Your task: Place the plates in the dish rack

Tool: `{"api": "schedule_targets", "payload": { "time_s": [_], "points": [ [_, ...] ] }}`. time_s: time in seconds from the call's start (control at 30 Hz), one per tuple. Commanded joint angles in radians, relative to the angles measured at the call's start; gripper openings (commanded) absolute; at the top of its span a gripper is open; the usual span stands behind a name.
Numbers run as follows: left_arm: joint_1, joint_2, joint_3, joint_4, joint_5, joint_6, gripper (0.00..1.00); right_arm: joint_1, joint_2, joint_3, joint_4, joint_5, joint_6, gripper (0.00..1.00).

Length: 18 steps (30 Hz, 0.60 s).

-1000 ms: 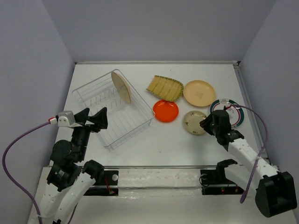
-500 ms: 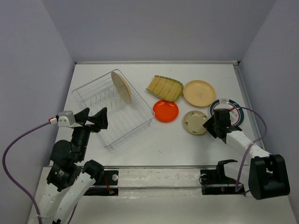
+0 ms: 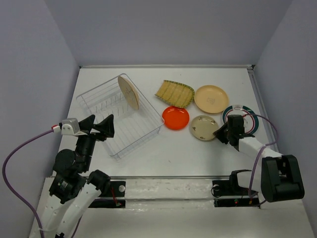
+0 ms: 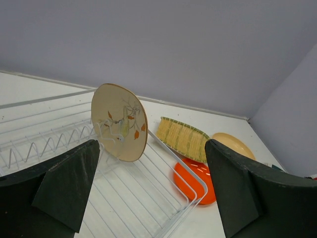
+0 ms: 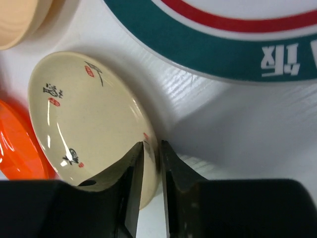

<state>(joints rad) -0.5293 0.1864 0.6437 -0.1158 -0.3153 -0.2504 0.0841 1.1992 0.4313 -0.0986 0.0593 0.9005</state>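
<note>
White tabletop (image 3: 198, 158), matte, with a faint sheen in the right wrist view. Three plain walls box it in: back wall (image 3: 163, 29), left wall (image 3: 29, 74), right wall (image 3: 292, 59), all flat grey-lavender. A thin pale strip (image 3: 163, 66) runs where the tabletop meets the back wall. Light even and diffuse; shadows soft, upper corners slightly darker.
</note>
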Motion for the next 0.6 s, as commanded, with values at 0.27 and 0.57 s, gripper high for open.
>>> {"api": "schedule_targets", "payload": {
  "time_s": [0.27,0.57],
  "points": [
    [-0.003,-0.001,0.022,0.054,-0.002,0.017,0.99,-0.006,-0.285,0.041,-0.174,-0.013,-0.101,0.07],
    [0.002,0.015,0.022,0.068,0.007,0.020,0.99,0.121,-0.412,0.328,-0.225,0.002,-0.258,0.07]
  ]
}}
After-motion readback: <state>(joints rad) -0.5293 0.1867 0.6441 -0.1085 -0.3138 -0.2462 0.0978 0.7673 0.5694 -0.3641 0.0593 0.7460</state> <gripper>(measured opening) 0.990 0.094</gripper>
